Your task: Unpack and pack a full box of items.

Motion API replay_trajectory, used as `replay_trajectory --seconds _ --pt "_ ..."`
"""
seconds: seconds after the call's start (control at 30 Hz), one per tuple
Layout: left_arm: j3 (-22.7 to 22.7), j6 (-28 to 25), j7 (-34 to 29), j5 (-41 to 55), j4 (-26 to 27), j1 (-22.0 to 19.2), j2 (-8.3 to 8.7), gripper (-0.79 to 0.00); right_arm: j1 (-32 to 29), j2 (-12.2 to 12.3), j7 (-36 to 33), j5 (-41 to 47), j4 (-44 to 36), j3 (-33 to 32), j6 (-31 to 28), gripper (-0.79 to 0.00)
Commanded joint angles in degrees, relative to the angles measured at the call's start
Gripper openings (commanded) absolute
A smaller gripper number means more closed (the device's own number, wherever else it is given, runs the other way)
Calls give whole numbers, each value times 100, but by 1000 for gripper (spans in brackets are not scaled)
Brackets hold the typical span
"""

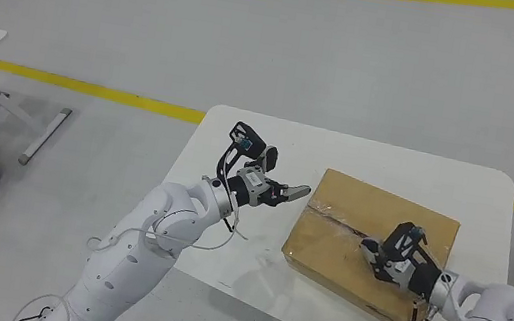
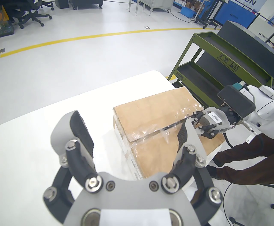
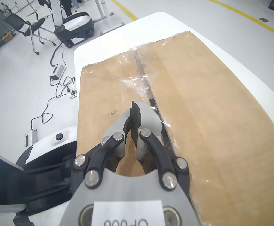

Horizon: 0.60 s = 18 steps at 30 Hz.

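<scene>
The white table (image 1: 239, 148) is the biggest thing in front of me, with rounded corners and a grey floor all around it. Past its far side in my left wrist view stands a green cart (image 2: 214, 70) with dark sloping shelves. The cardboard box (image 1: 359, 217) sits on the right half of the table, turned a little askew to the table's edges and close to the edge nearest me. Its flaps lie shut, and the seam between them runs along the length of the top (image 3: 203, 96). My left gripper (image 1: 294, 195) hangs at the box's left end, level with the end of that seam. Its fingers are spread wide. In the left wrist view (image 2: 129, 122) one finger stands over bare table beside the box (image 2: 149, 111), and the other stands over the box's top. Whether either pad touches the cardboard I cannot tell. My right gripper (image 1: 370, 247) is down on the box's top toward the right end, just beside the seam. Its fingers are pressed together (image 3: 135, 107), tips pointing along the seam toward the left gripper, and it shows farther off in the left wrist view (image 2: 197, 119). Clear tape (image 3: 139, 82) lies over the seam, wrinkled and partly lifted, with a loose flap standing up just ahead of my closed fingertips. Whether any of it is caught between them I cannot tell.
</scene>
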<state>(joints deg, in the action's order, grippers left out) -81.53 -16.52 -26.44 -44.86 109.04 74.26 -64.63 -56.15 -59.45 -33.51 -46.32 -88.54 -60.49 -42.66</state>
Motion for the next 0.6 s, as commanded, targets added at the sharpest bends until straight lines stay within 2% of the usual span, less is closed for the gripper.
replay_trajectory --seconds 0.0,0.17,0.43,0.57 --pt "0 0 0 0 0 0 0 0 25 -2 33 85 58 -1 -60 -785" --pt "0 0 0 0 0 0 0 0 -66 56 243 227 -101 -277 -202 -785" --pt "0 0 0 0 0 0 0 0 -767 285 458 495 -585 -1395 -204 -785" --pt "0 0 0 0 0 0 0 0 -1004 328 340 458 -706 -1500 -202 -785"
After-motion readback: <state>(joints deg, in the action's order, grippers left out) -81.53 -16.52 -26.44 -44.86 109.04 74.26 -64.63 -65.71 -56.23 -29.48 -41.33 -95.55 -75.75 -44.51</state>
